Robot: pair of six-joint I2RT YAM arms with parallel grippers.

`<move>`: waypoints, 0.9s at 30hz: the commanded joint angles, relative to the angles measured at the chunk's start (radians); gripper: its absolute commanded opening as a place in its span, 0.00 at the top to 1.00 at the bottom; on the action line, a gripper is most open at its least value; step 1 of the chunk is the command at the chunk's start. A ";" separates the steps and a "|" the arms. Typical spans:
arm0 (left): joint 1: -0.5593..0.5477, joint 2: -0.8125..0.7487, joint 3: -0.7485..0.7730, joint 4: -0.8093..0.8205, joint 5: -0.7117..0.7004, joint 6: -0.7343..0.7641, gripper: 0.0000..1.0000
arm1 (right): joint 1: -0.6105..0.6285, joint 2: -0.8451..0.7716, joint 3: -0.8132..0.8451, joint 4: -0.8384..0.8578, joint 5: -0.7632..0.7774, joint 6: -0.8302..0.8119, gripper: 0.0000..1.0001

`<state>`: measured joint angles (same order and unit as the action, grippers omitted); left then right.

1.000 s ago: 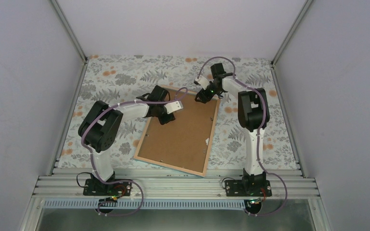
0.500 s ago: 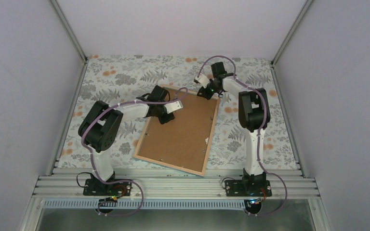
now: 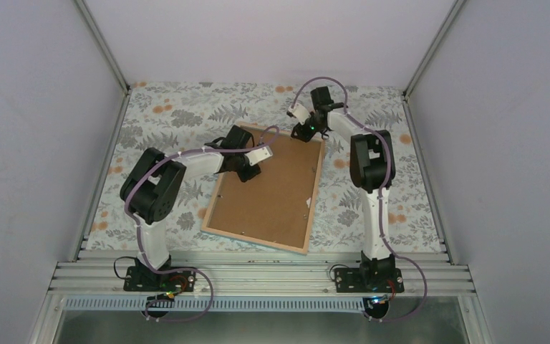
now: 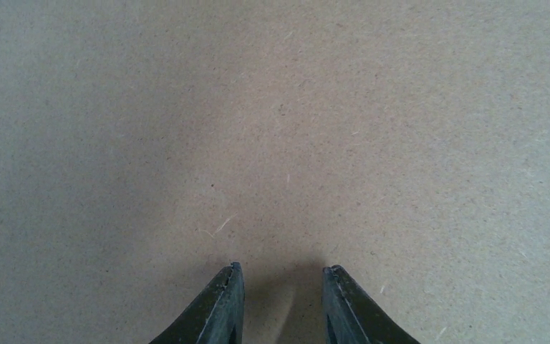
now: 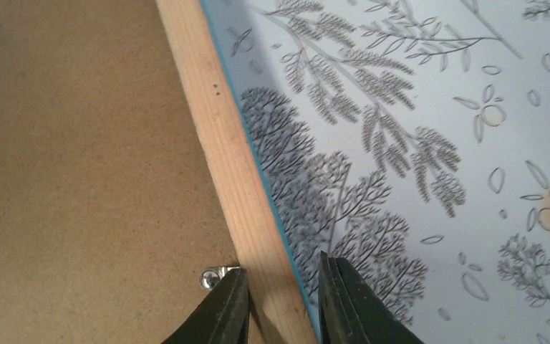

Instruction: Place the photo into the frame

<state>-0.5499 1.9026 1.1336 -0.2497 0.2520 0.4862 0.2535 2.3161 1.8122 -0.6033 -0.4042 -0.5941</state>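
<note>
The frame (image 3: 316,193) lies face down on the table, its light wood back edges up and the brown backing board (image 3: 272,193) filling it. The photo is hidden. My left gripper (image 3: 247,172) hangs over the board's far left part; in the left wrist view its tips (image 4: 283,269) stand slightly apart just over bare board (image 4: 272,129), with nothing between them. My right gripper (image 3: 302,135) is at the frame's far edge. In the right wrist view it (image 5: 279,261) straddles the wood rail (image 5: 218,136): the inner fingertip (image 5: 230,287) touches the rail, and a gap shows on the turquoise side.
A floral tablecloth (image 3: 186,115) covers the table, and grey walls stand at the left, back and right. A small metal clip (image 5: 211,276) sits on the board beside my right inner finger. Another tab (image 3: 308,208) is at the frame's right edge. The frame's near corner reaches the aluminium rail (image 3: 258,269).
My right gripper has moved toward the back wall, and the frame's far edge has gone with it. The frame has turned slightly and lies straighter. My left gripper stays over the board.
</note>
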 commanded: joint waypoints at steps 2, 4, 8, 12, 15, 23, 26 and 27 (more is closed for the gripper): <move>-0.002 0.082 0.070 0.025 -0.057 -0.130 0.70 | -0.007 0.092 0.239 0.050 0.087 0.169 0.66; -0.002 0.103 0.097 0.029 -0.080 -0.172 0.71 | -0.009 0.096 0.312 0.009 0.125 0.205 0.61; -0.003 0.149 0.162 0.009 -0.099 -0.205 0.71 | -0.026 -0.046 0.205 -0.023 0.127 0.230 0.29; -0.002 0.161 0.181 0.003 -0.097 -0.204 0.71 | -0.055 -0.235 -0.044 -0.018 0.136 0.187 0.16; -0.004 0.151 0.167 0.010 -0.092 -0.204 0.71 | -0.088 -0.286 -0.118 -0.130 0.126 0.201 0.19; -0.004 0.141 0.145 0.018 -0.093 -0.202 0.71 | -0.114 -0.407 -0.398 -0.112 0.107 0.381 0.24; -0.004 0.137 0.140 0.017 -0.091 -0.204 0.71 | -0.112 -0.399 -0.446 -0.093 0.109 0.408 0.26; -0.004 0.136 0.138 0.019 -0.090 -0.204 0.71 | -0.112 -0.395 -0.455 -0.086 0.106 0.415 0.27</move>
<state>-0.5522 2.0384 1.3029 -0.2142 0.1837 0.2943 0.1307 1.9381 1.3911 -0.7136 -0.2897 -0.2565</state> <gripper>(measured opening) 0.295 0.739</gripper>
